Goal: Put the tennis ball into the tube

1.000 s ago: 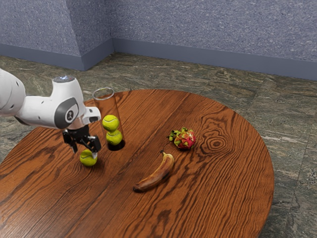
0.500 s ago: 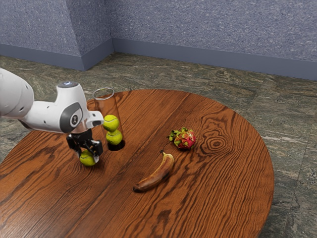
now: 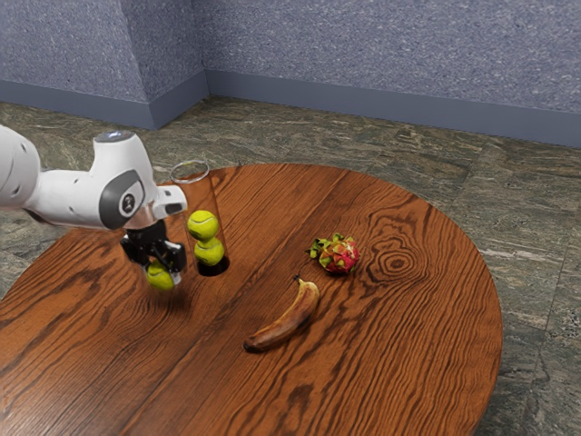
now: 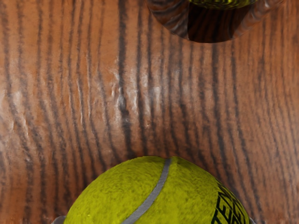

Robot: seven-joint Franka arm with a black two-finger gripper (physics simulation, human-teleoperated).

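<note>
My gripper [image 3: 162, 276] is shut on a yellow-green tennis ball [image 3: 160, 278], holding it a little above the wooden table, on the near side of the clear tube. In the wrist view the ball [image 4: 154, 196] lies large under the hand, with a fingertip edge on either side. The transparent tube [image 3: 218, 243] stands upright with two more balls stacked inside, the upper one [image 3: 202, 225] resting on the lower one [image 3: 209, 251]. Part of the tube's base [image 4: 210, 28] appears in the wrist view beyond the held ball.
Toward the exterior view's right, a banana [image 3: 287, 322] and a red and green dragon fruit [image 3: 339, 254] lie on the round table [image 3: 408, 363]. The tube's open rim [image 3: 190, 171] is higher than the held ball.
The gripper came down around the ball and closed on it. Ball and hand have since risen slightly off the table. The tube, banana and dragon fruit have stayed put.
</note>
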